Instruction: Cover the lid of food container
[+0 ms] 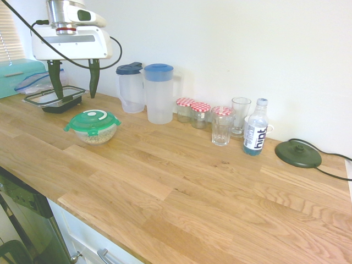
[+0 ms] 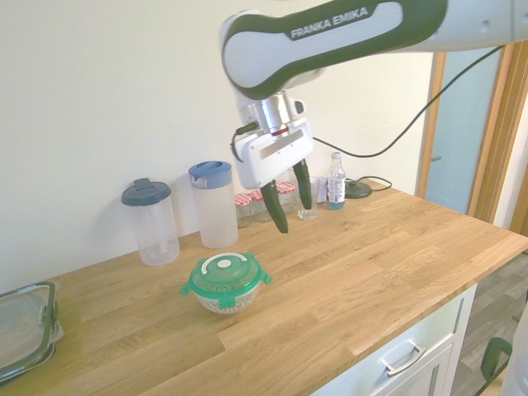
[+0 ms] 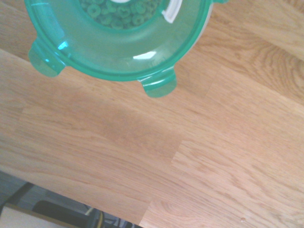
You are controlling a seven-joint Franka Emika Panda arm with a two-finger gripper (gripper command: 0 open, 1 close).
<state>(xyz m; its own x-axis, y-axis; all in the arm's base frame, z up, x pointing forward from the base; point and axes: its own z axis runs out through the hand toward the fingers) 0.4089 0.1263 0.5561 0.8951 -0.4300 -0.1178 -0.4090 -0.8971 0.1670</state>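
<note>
Lid (image 2: 224, 272): sits on the food container (image 2: 223, 299), bench (image 2: 346, 272).
End effector (image 2: 288, 196): fingers spread, empty, hovering above.

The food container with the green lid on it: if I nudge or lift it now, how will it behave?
The food container looks like a small, thin plastic bowl of grains, so it is probably light and may slide on the smooth countertop rather than tip. The lid sits on top, but whether its clips are locked is unclear; lifting by the lid might pull it off. The hand is open above.

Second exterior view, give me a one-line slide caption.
Green lid sits on the food container on the counter; the open gripper hangs empty above.
</note>
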